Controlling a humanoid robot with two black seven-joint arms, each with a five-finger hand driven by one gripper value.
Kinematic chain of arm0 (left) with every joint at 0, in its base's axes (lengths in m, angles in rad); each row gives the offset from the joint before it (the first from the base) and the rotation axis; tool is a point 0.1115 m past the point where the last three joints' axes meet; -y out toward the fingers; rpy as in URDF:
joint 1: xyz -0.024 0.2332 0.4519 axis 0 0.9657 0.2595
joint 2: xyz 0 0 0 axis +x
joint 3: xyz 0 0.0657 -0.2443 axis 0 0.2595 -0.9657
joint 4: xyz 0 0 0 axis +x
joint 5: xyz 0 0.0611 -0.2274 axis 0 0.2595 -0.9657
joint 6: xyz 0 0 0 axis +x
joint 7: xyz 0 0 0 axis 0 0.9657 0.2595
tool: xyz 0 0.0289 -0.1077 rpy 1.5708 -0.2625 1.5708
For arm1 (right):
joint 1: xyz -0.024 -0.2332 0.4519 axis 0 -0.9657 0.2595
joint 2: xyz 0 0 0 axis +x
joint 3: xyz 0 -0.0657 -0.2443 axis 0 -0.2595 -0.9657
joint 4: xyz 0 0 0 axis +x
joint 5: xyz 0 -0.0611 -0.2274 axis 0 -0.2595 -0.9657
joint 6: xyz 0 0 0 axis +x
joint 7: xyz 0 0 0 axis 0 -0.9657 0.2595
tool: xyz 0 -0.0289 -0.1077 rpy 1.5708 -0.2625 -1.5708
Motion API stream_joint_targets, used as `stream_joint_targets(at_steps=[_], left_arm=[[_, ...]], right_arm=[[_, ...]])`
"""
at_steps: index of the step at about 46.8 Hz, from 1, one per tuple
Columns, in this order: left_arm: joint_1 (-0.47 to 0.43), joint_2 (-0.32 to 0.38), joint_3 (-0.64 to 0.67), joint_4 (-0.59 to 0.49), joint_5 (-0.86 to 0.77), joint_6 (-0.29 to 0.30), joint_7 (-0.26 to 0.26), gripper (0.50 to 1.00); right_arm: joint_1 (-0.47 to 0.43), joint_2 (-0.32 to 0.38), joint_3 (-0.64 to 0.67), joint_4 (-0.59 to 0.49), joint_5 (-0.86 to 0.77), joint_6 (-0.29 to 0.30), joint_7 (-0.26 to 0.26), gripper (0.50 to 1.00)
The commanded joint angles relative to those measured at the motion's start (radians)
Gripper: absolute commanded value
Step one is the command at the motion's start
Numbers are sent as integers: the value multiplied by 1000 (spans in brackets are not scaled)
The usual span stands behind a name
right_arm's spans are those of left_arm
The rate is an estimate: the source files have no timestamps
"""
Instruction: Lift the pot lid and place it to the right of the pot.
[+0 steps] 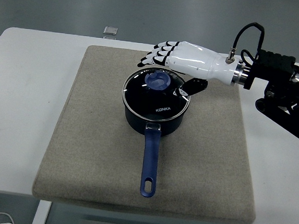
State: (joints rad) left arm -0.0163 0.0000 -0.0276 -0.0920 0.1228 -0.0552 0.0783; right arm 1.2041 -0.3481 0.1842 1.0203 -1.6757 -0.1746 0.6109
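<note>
A dark blue pot (154, 118) stands on the grey mat (100, 139), its long blue handle (150, 162) pointing toward the near edge. The glass lid (156, 94) sits on the pot, with a blue knob (157, 81) at its middle. My right hand (166, 71), white with black finger joints, hovers just behind and above the lid. Its fingers (155, 55) stretch out flat to the left beyond the knob, and the black thumb (191, 87) hangs over the lid's right rim. The hand holds nothing. The left arm is out of view.
The mat covers most of the white table (24, 106). A small grey square object (110, 30) lies at the table's far edge. The right arm's black forearm and cable (282, 87) reach in from the right.
</note>
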Motion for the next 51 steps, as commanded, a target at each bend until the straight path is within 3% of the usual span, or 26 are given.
stream_joint_targets(at_steps=[1,51], left_arm=[[1,0,0,0,0,0,0,1000],[-1,0,0,0,0,0,0,1000]], right_arm=[[0,6,0,-6,-4,-6,0,907],[0,31,-15,-51,-24,-26,0,907]])
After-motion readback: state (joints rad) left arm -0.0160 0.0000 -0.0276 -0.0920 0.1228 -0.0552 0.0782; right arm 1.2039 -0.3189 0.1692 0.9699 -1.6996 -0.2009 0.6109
